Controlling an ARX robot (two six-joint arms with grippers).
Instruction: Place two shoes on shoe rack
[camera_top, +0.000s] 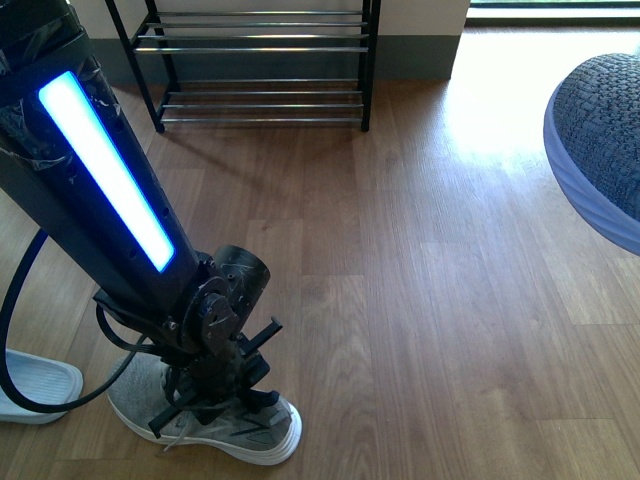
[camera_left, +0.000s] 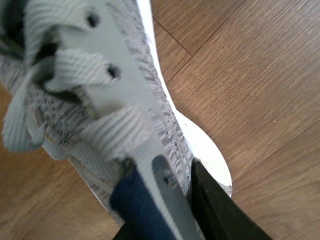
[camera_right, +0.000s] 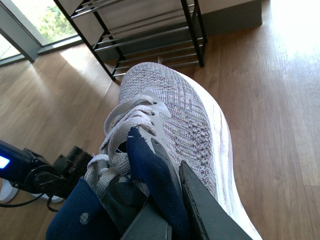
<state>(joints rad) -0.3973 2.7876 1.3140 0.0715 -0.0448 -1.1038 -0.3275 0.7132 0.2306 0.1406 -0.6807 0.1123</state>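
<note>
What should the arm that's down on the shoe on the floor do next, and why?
Probably lift straight up. The left gripper seems shut on the floor sneaker by its lace edge, yet the sole rests on the wood. The right gripper already holds the raised sneaker in the air, and the shoe rack stands ahead, so both could then go there.

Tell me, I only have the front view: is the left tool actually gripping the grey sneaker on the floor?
Observer: Yes. The left wrist view shows the left tool clamped on the grey sneaker at its eyelet strip, one finger inside the shoe and one outside.
Operator: And the shoe at my right edge?
Observer: In the right wrist view the right tool pinches that second sneaker by its lace-side wall, with the toe pointing toward the shoe rack.
</note>
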